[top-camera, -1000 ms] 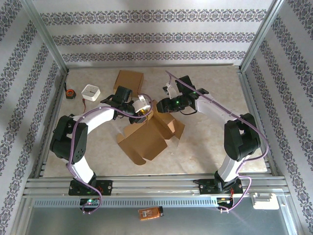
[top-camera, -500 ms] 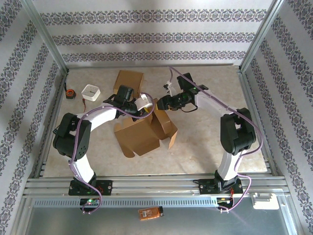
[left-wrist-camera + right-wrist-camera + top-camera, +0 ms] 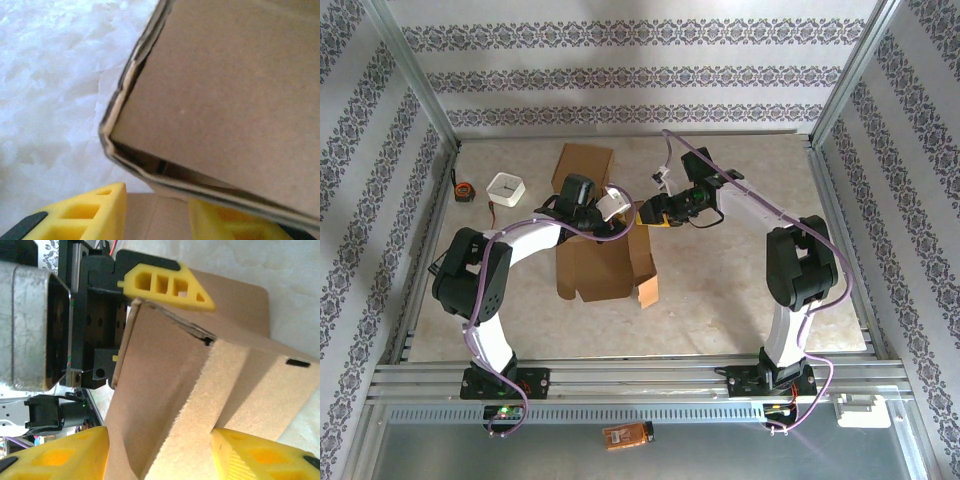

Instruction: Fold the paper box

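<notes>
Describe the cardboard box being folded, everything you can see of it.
The cardboard box is plain brown, partly folded with walls raised, resting on the table. A loose flap hangs at its right side, and one panel has a narrow slot. The left gripper straddles a doubled wall edge, and the right gripper straddles a folded panel.
</notes>
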`<state>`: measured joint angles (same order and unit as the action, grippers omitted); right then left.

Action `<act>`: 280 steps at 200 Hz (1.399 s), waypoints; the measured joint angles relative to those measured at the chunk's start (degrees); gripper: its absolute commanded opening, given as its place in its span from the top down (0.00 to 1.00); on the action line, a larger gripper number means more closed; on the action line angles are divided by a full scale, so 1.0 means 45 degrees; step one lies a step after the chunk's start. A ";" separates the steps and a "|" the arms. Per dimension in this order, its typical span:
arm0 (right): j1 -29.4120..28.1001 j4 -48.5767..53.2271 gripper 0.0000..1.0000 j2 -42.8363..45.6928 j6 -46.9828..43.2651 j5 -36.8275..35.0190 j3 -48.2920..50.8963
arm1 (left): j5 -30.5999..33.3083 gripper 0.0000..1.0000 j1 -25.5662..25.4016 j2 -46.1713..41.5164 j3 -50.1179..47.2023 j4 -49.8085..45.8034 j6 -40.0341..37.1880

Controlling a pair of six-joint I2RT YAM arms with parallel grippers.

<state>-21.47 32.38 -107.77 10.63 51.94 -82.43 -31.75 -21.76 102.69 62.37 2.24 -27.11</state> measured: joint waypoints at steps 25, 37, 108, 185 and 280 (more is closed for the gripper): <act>0.0000 0.0253 0.48 -0.0121 -0.0408 0.0063 -0.0083 | 0.0321 0.42 0.0000 0.0019 0.0053 0.0024 -0.0248; -0.0005 0.0481 0.48 -0.0151 -0.0675 0.0063 -0.0165 | 0.0457 0.41 0.0000 0.0029 0.0160 -0.0005 -0.0432; 0.0000 0.1977 0.48 -0.0335 -0.1681 0.0321 -0.0729 | -0.0413 0.00 0.0136 0.0777 0.1302 -0.0563 -0.1758; -0.0053 0.2560 0.48 -0.0719 -0.2040 0.0884 -0.1219 | -0.4056 0.49 -0.0053 0.1744 0.1923 -0.0510 -0.0704; -0.0175 0.2035 0.30 -0.0107 -0.1404 0.0476 -0.0869 | -0.1870 1.00 -0.0296 0.0175 0.0690 0.0772 0.0146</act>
<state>-22.26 41.54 -108.25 4.32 54.08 -86.35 -40.16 -23.09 103.48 65.47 5.72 -26.46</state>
